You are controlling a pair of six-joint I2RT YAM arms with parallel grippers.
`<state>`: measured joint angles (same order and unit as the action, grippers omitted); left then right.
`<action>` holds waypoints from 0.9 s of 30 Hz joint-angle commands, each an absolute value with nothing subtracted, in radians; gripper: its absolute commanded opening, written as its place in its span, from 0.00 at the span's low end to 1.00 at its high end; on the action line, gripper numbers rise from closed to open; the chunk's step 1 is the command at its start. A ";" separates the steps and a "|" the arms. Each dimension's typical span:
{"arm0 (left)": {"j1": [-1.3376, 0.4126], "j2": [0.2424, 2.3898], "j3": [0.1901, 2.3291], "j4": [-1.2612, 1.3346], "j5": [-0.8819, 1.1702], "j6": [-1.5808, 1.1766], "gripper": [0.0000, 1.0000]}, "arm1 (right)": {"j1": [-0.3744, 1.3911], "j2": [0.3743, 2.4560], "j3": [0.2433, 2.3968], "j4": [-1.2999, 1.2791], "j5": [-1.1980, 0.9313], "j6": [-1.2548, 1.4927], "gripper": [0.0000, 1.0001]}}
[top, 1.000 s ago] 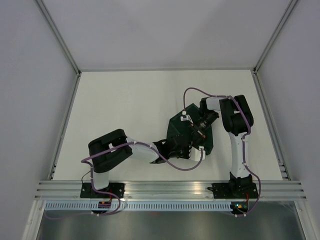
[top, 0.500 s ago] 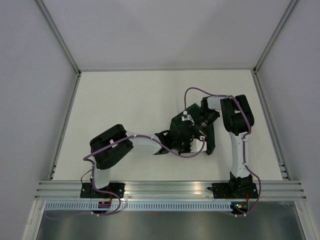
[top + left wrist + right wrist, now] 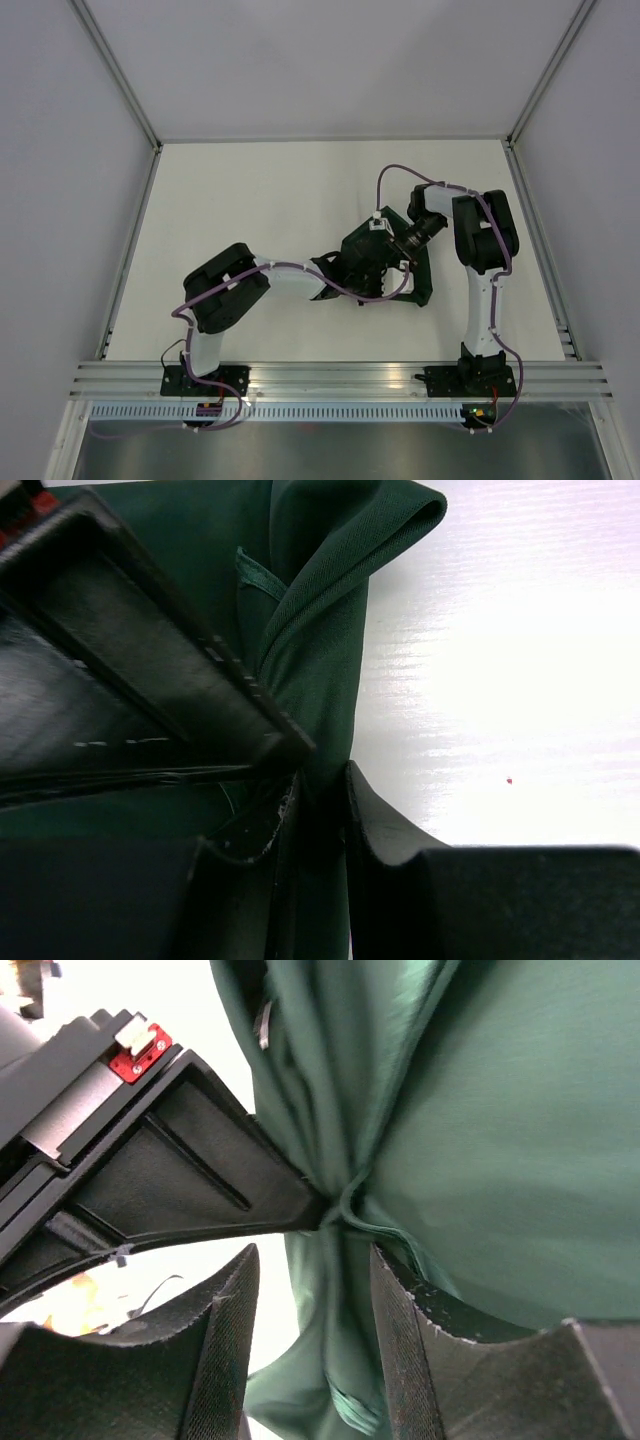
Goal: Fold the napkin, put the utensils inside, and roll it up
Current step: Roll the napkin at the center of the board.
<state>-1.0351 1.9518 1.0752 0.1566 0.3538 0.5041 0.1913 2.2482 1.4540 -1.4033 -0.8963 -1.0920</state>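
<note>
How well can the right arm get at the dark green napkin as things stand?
Probably yes. The right end effector is open with a bunched fold of the napkin between its fingers; nothing blocks it. The left end effector, pinching the same fold, sits very close, so room is tight.

Napkin point(image 3: 320, 610): plain dark green, unpatterned. Left gripper point(image 3: 325, 765) and right gripper point(image 3: 312, 1265): matt black. Table point(image 3: 250, 210): off-white, with one tiny red speck point(image 3: 509, 780). Arms point(image 3: 484, 300): black and white, trailed by purple cables point(image 3: 395, 172). Walls point(image 3: 60, 150): pale grey.
</note>
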 commanded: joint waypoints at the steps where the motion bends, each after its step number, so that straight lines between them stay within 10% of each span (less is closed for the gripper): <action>1: -1.042 2.031 1.057 -0.046 0.460 0.425 0.02 | 0.167 2.189 1.490 -1.252 -0.884 -1.082 0.54; 27: -0.862 2.201 1.402 -0.463 0.773 0.224 0.02 | -0.043 1.643 1.137 -0.744 -0.914 -0.865 0.50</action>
